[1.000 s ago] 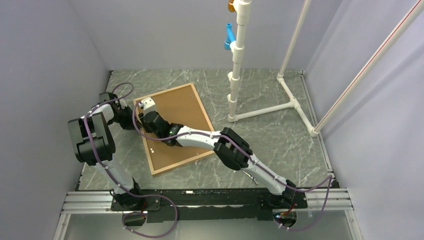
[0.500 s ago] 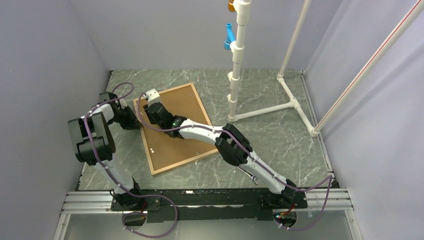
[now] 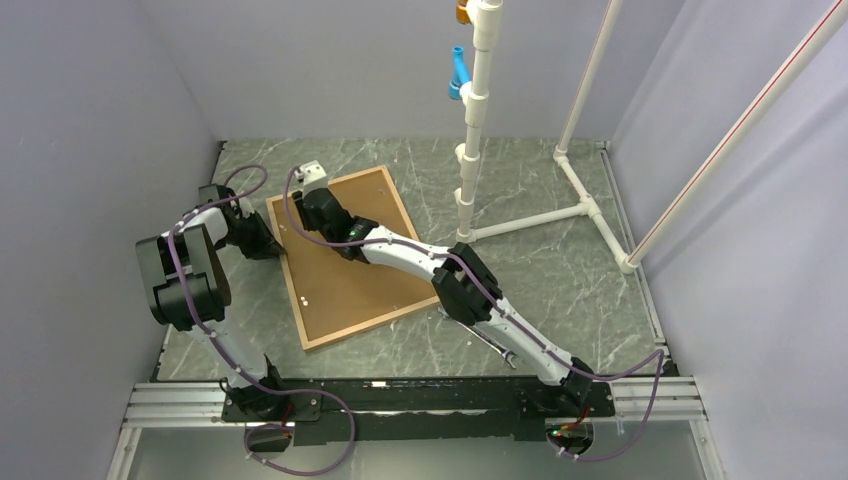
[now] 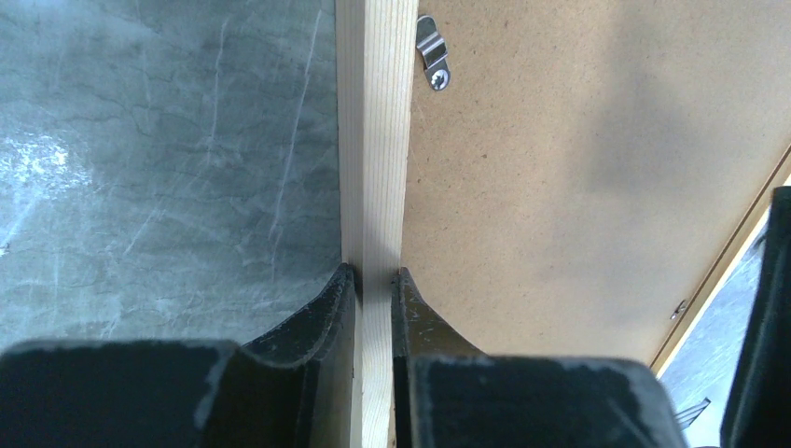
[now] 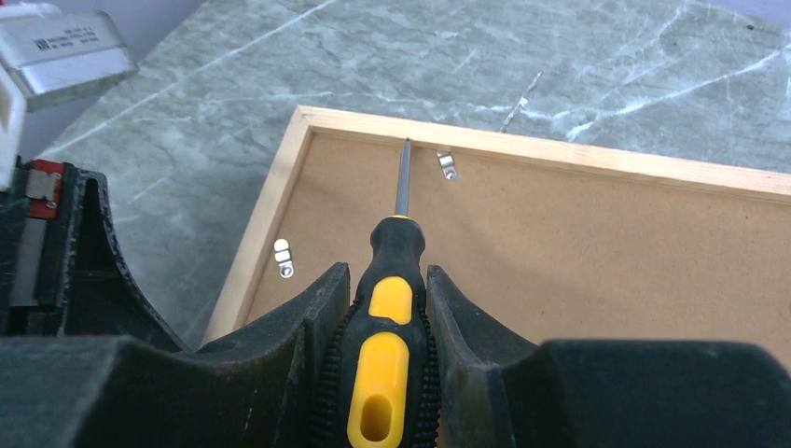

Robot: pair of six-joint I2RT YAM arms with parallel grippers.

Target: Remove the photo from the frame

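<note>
The frame (image 3: pixel 370 325) lies face down on the marble table, its plain brown backing board (image 3: pixel 340 285) facing up. The photo is hidden under the board. My left gripper (image 3: pixel 266 242) is shut on the frame's left wood strip (image 4: pixel 376 187). My right gripper (image 3: pixel 320 210) hovers over the frame's back-left part, shut on a black and yellow screwdriver (image 5: pixel 389 308). The screwdriver's shaft tip (image 5: pixel 405 149) points at the board just inside the far strip (image 5: pixel 560 154), next to a small metal clip (image 5: pixel 449 166). Another clip (image 5: pixel 284 258) sits by the side strip.
A white pipe stand (image 3: pixel 470 150) with a blue piece (image 3: pixel 458 75) rises right of the frame, its base pipes (image 3: pixel 585 205) on the table. A thin metal tool (image 3: pixel 485 342) lies by the right arm. Grey walls close in left, back and right. A clip (image 4: pixel 432 56) shows in the left wrist view.
My right gripper has moved with the screwdriver from the frame's left middle toward its back edge. The left gripper and the frame have not moved.
</note>
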